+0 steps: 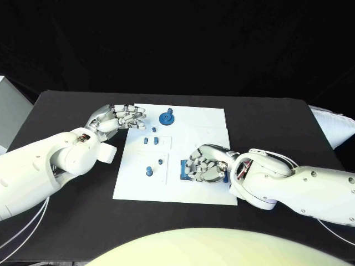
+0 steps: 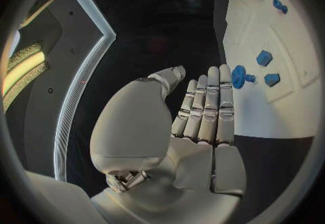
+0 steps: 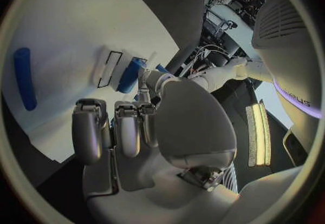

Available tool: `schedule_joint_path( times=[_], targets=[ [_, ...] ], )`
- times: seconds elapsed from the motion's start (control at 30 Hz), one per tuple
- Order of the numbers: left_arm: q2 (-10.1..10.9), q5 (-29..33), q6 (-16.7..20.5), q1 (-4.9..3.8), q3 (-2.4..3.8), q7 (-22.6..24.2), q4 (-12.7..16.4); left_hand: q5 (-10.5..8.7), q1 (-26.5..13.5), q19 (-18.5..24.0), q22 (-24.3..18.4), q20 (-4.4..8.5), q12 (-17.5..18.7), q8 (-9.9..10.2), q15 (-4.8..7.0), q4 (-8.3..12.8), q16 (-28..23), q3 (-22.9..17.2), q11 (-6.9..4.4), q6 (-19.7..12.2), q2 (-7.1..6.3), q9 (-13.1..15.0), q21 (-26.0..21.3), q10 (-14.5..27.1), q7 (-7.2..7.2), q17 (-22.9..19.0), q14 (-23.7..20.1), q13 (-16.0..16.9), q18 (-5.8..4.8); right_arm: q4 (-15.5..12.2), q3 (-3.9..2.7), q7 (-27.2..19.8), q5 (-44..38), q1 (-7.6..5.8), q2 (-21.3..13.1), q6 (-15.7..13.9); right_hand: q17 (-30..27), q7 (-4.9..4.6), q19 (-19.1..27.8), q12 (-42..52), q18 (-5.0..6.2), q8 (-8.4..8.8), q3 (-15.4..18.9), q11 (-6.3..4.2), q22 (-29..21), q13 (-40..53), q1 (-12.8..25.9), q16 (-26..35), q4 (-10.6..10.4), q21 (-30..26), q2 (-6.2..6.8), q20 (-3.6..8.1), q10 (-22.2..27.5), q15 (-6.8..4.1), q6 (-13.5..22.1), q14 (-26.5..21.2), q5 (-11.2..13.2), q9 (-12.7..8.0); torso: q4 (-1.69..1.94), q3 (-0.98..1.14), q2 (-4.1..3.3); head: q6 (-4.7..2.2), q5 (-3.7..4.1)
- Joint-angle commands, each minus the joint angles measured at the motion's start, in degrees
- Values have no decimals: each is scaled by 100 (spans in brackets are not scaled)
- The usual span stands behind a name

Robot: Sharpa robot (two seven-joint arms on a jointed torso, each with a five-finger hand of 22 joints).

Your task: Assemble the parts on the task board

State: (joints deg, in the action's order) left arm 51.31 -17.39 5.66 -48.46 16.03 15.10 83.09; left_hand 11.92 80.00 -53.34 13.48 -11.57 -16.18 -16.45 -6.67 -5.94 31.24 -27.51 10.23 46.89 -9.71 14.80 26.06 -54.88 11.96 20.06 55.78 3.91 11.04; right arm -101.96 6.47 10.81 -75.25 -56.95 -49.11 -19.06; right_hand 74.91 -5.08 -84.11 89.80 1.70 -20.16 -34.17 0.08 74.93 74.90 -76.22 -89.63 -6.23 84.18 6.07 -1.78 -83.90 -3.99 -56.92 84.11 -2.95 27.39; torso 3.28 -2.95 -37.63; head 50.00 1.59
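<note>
Head view: white task board [image 1: 213, 124] lies mid-tabletop [image 1: 273, 119], black margin open on all sides. Left hand [image 1: 120, 118] hovers at the board's far left corner, fingers [image 2: 206, 102] straight and held together, holding nothing; a round blue part [image 1: 168, 118] sits just beside the fingertips, apart from them. Small blue parts [image 1: 150, 140] stand in the board's left half. Right hand [image 1: 206, 164] rests over the board's near right area, fingers curled down onto a blue block part [image 1: 184, 171]; whether they clamp it, cannot tell. Board's far right portion stays bare white.
</note>
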Motion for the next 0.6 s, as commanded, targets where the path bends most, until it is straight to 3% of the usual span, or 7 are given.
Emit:
schedule_joint_path(
  times=[0.03,0.2,0.43,0.5,0.6],
  targets=[
    [-13,1,-103,1,5,15,11,14,-28,18,-8,-19,-29,-29,15,-48,-34,-1,-3,-59,54,-6,-35,45,212,9,-45,5,-79,-11,28,-21,-18,40,-25,17,1452,4,-458,17,-54,-19,-49,39,1285,1508,12,-7,9,-11,-55,-34,-609,45,7,575,14,18,6,2,-2,0,12],
    [-16,1,-101,3,5,17,7,14,-28,18,-8,-19,-29,-29,15,-48,-34,-1,-3,-59,54,-6,-35,45,212,9,-45,5,-79,-67,28,-197,64,51,-101,-579,1461,4,-461,20,-56,-18,-51,39,1290,1510,14,-11,21,1,-47,-36,-610,47,9,577,12,18,2,0,-4,0,22],
    [-20,1,-87,4,4,30,0,15,-29,18,-11,-20,-31,-31,15,-52,-36,-3,-3,-62,58,-8,-39,49,211,12,-47,4,-79,-205,15,-1012,879,43,-382,-1701,1409,-7,-435,-28,-32,-6,33,51,1247,1483,124,16,107,-120,132,-57,-585,63,13,564,3,12,-2,-3,-1,0,43],
    [-21,1,-78,4,4,40,-3,15,-29,18,-11,-20,-31,-31,15,-52,-36,-3,-3,-62,58,-8,-39,49,211,12,-47,4,-79,-246,3,-1221,1275,17,-497,-1879,1357,-19,-415,-87,-15,25,133,64,1216,1450,226,44,111,-209,254,-70,-553,75,16,551,-23,-13,-6,-2,4,0,68],
    [-23,1,-64,5,4,64,-8,15,-29,18,-11,-20,-31,-31,15,-52,-36,-3,-3,-62,58,-8,-39,49,211,12,-47,4,-79,-274,-9,-1333,1802,-55,-680,-1872,1346,-54,-402,-111,-5,99,284,93,1197,1438,397,50,65,-265,407,-91,-540,99,39,548,-122,-68,-13,-7,10,0,89]
  ],
)
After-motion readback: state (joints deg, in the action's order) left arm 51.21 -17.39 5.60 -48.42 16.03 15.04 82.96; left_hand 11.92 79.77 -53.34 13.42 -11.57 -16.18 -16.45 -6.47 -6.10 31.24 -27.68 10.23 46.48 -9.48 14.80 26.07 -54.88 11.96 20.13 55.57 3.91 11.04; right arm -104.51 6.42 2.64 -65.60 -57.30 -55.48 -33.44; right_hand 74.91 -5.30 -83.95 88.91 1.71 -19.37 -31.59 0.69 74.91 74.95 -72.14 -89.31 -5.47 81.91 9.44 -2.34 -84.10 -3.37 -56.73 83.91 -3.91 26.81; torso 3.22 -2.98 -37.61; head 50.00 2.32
